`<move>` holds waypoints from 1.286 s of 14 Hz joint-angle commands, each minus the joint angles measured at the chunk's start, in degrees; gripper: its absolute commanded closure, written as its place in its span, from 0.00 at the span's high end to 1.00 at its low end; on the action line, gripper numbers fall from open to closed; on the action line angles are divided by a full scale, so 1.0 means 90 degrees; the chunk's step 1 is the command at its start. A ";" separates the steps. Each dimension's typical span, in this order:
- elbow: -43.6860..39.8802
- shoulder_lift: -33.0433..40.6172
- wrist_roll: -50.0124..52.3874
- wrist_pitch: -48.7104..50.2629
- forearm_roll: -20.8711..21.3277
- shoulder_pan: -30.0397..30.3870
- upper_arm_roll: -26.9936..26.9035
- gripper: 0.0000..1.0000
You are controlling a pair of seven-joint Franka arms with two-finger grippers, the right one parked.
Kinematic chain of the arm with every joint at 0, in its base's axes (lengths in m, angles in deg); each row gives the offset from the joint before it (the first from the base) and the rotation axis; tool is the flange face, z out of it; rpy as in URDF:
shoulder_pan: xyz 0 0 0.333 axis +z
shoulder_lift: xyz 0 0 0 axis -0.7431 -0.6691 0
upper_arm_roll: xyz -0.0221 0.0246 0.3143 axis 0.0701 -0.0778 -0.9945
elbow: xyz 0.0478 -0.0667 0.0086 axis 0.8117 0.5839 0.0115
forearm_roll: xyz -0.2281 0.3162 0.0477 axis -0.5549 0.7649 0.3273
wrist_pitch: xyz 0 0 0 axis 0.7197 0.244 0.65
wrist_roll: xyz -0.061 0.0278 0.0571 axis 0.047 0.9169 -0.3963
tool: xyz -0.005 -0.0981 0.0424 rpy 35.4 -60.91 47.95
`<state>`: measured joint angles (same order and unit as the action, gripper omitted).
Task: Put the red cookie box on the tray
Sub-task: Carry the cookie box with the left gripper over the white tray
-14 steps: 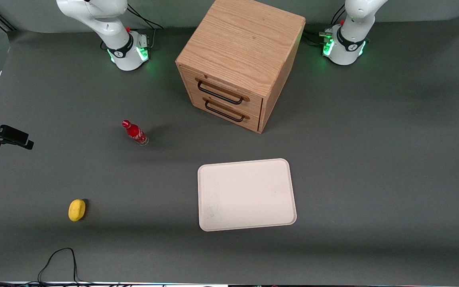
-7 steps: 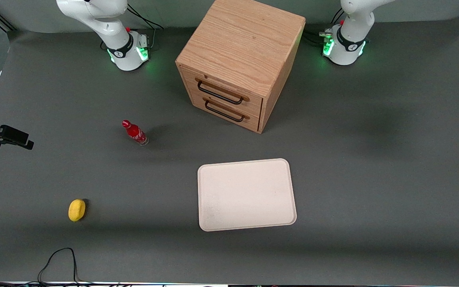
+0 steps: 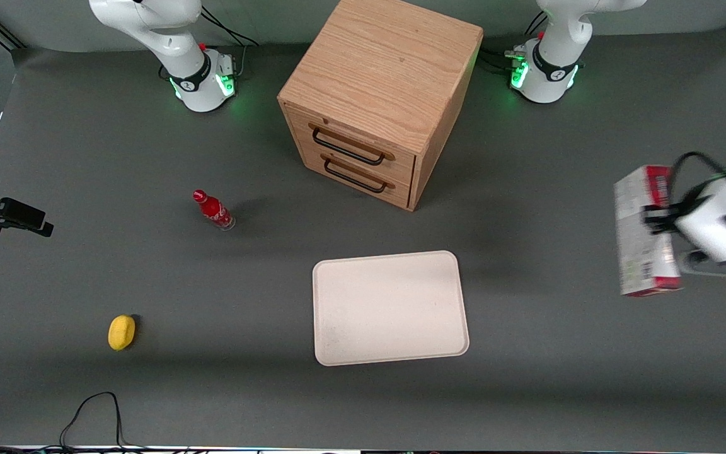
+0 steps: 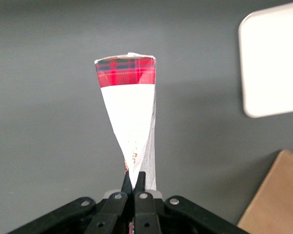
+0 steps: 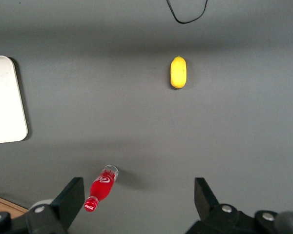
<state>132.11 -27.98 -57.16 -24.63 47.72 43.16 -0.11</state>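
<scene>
My left gripper [image 3: 659, 217] is in the air toward the working arm's end of the table, well above the surface. It is shut on the red cookie box [image 3: 641, 232], a thin flat box with red, white and grey-green panels, held on edge. In the left wrist view the box [image 4: 131, 112] sticks out from between my closed fingers [image 4: 127, 183], with its red plaid end farthest from them. The cream-white tray [image 3: 391, 308] lies flat on the table, nearer the front camera than the cabinet, and is bare. A corner of it shows in the left wrist view [image 4: 273, 63].
A wooden drawer cabinet [image 3: 380, 94] with two closed drawers stands at the back middle. A small red bottle [image 3: 213, 209] stands toward the parked arm's end. A yellow lemon-like object [image 3: 121, 331] lies nearer the camera there. A black cable [image 3: 95, 410] loops at the front edge.
My left gripper has come into the front view from the working arm's end, carrying the red cookie box toward the middle of the table. The tray, bottle and yellow object have not moved.
</scene>
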 commanded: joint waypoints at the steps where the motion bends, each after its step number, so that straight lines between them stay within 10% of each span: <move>1: -0.1603 -0.1218 0.1279 0.0274 -0.0033 -0.0739 0.0141 0.00; 8: -0.1831 -0.1436 0.2766 -0.0010 -0.0033 -0.2078 0.0288 0.00; 18: -0.1587 -0.2734 0.2728 -0.1629 -0.0052 -0.1903 0.0249 0.00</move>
<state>118.32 -50.98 -32.81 -37.01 47.60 25.97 2.30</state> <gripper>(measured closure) 0.982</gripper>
